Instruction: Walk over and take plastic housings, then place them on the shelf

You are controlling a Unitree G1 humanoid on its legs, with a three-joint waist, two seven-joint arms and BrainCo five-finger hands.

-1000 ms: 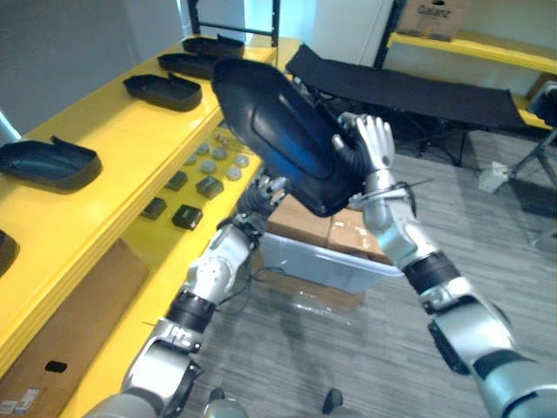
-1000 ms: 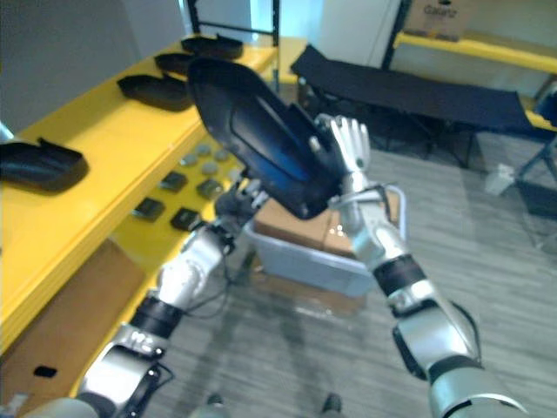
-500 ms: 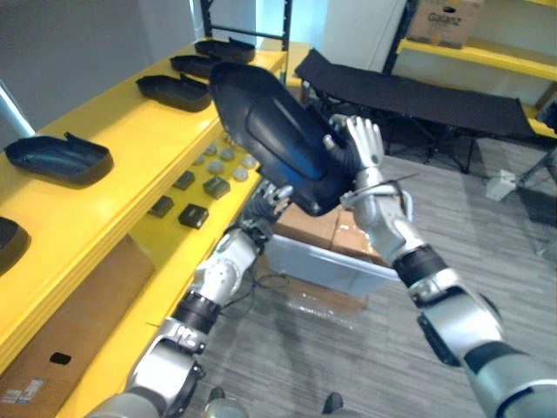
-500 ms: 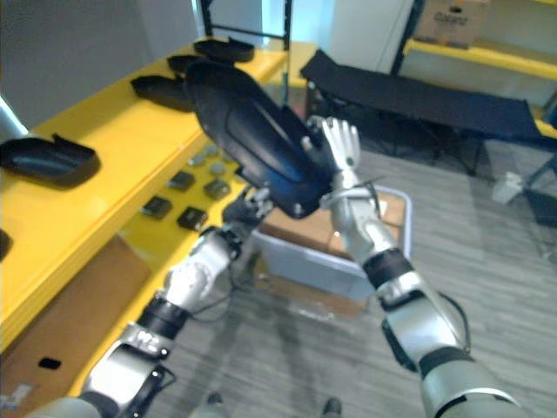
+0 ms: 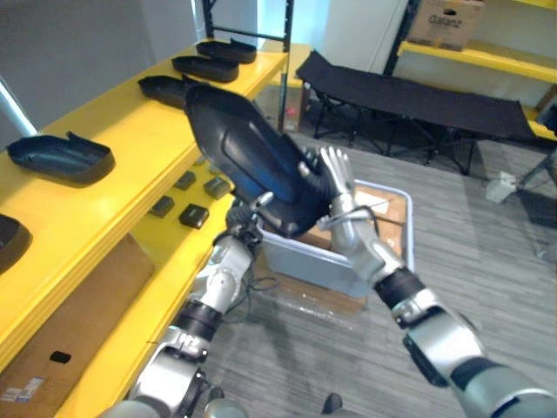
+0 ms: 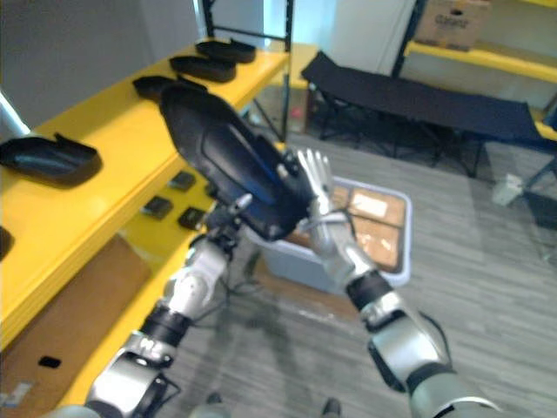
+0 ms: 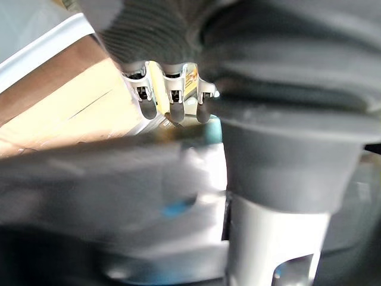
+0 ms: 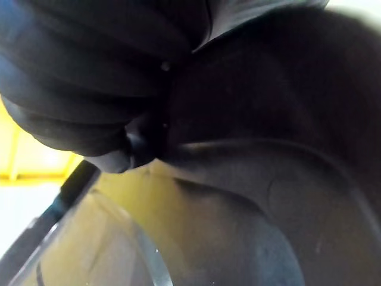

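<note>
Right hand [image 5: 333,181]: fingers and thumb are closed on the right edge of the plastic housing [image 5: 244,148]; it is clasped.
Left hand [image 5: 248,213]: it is propped under the near end, fingers straight.
Change: the housing is held lower and further left than a second ago, its far tip now over the edge of the yellow shelf [image 5: 122,131]; placement is judged close.
Room: bare shelf is left between the shelved housings [image 5: 59,157]; the grey bin [image 5: 300,261] sits below on the right, well apart.

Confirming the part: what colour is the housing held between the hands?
The plastic housing is black with a bluish sheen; left eye view shows it best.
</note>
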